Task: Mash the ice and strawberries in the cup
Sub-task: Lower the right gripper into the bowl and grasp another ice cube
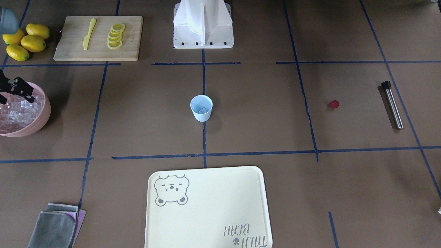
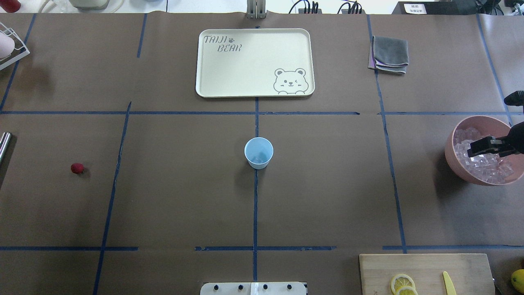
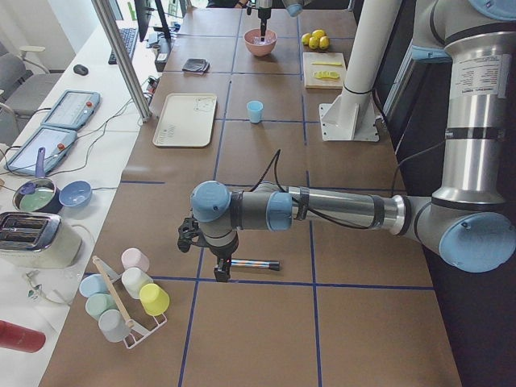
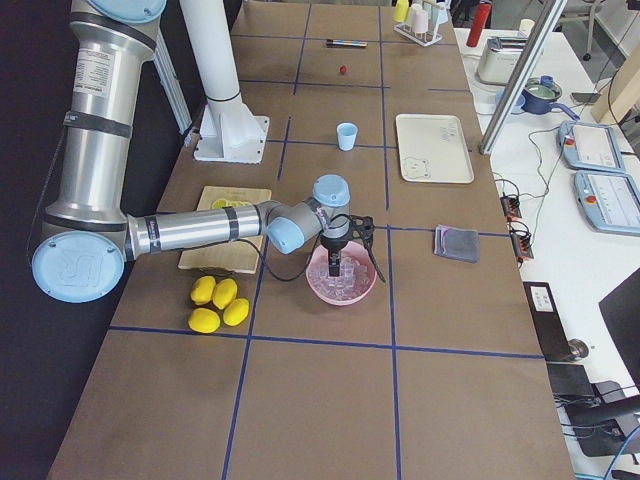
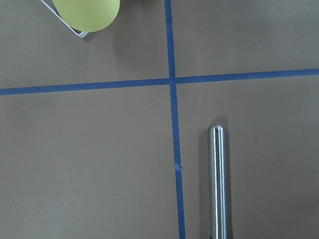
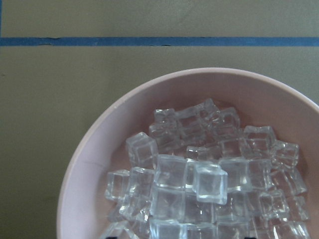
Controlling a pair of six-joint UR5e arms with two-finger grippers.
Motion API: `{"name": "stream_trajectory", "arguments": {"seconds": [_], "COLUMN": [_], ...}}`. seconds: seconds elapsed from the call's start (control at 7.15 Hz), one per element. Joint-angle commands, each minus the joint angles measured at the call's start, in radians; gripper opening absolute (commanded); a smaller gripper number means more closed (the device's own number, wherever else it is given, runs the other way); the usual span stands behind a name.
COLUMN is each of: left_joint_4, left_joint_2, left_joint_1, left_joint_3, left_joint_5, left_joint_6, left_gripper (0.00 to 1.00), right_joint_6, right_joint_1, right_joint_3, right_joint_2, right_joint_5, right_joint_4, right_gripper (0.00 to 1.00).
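Observation:
The pale-blue cup [image 1: 201, 108] stands upright at the table's middle, also in the overhead view [image 2: 258, 152], with a clear ice cube [image 1: 203, 110] in its bottom. The dark-red strawberry [image 2: 77, 168] lies alone on the table's left side [image 1: 334, 104]. The pink bowl [image 2: 452, 157] holds several ice cubes [image 6: 209, 181]. My right gripper [image 2: 473, 148] hangs open just above that ice [image 1: 16, 96]. My left gripper [image 3: 219, 272] hovers over a steel muddler [image 5: 218, 184]; I cannot tell whether it is open or shut.
A cream bear tray [image 2: 254, 61] lies beyond the cup. A folded grey cloth [image 2: 389, 54] lies right of it. A cutting board [image 1: 98, 38] carries lemon slices and a yellow knife, with lemons [image 1: 26, 41] beside it. A rack of coloured cups [image 3: 129, 294] stands at the table's left end.

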Motion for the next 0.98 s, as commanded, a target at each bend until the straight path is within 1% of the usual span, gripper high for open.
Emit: {"name": "stream_trajectory", "arguments": {"seconds": [0.0, 0.14, 0.28, 0.84], "left_joint_4": [0.0, 0.0, 0.0, 0.002], "left_joint_2": [0.0, 0.0, 0.0, 0.002], "left_joint_1": [0.0, 0.0, 0.0, 0.0], "left_joint_3": [0.0, 0.0, 0.0, -0.012], "left_joint_5": [0.0, 0.0, 0.0, 0.0], "left_joint_6": [0.0, 0.0, 0.002, 0.0], "left_gripper": [1.0, 1.0, 1.0, 1.0], "right_joint_6": [0.0, -0.002, -0.002, -0.002], "right_joint_1": [-0.022, -0.022, -0.022, -0.022], "right_joint_3": [0.0, 0.0, -0.002, -0.008], "right_joint_2": [0.0, 0.0, 0.0, 0.005], "right_joint_5": [-0.002, -0.002, -0.003, -0.009], "right_joint_4": [0.0, 0.0, -0.001, -0.006], "right_gripper": [0.72, 0.65, 0.62, 0.61]}}
